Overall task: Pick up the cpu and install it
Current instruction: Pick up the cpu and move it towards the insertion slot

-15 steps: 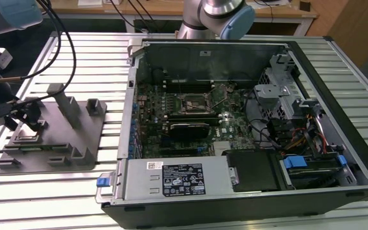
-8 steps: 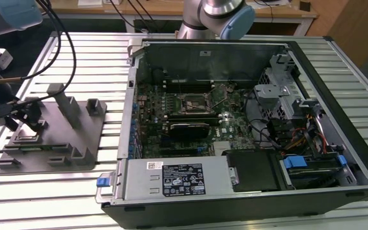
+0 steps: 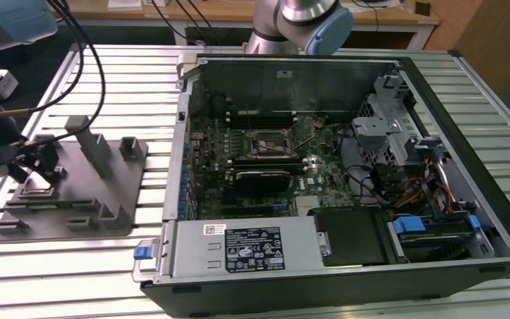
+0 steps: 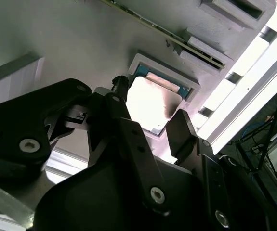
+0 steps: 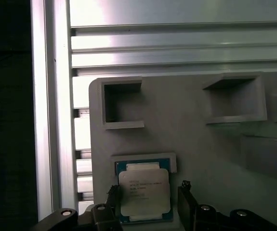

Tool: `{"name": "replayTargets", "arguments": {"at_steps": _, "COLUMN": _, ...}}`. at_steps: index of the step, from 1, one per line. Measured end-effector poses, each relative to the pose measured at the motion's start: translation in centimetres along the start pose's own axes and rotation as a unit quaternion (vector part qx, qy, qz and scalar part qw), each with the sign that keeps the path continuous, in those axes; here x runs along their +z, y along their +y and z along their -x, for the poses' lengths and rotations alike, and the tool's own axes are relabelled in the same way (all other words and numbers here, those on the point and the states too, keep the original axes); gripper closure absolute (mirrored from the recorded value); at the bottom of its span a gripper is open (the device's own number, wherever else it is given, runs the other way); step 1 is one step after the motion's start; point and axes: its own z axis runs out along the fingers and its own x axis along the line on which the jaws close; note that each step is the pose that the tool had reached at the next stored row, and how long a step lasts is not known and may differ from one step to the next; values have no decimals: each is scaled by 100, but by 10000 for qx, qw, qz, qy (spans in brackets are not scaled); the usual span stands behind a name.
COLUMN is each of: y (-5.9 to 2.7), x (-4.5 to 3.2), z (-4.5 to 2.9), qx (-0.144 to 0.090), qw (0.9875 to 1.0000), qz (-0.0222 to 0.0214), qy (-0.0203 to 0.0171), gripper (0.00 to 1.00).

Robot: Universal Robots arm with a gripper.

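Astride cpu edges: hand (spread).

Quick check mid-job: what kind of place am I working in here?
Probably a robotics lab or test bench for PC assembly: an open computer case on a slotted aluminium table, with a grey fixture holding the cpu.

Exterior view looks down; both wrist views closely share the cpu.
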Motion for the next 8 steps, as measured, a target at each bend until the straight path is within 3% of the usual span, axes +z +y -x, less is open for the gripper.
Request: {"name": "replayTargets", "arguments": {"at_steps": 8, "y": 8, "x": 17, "z": -19, "qx": -1, "qw": 10000, "qz": 0, "qy": 0, "gripper": 41}}
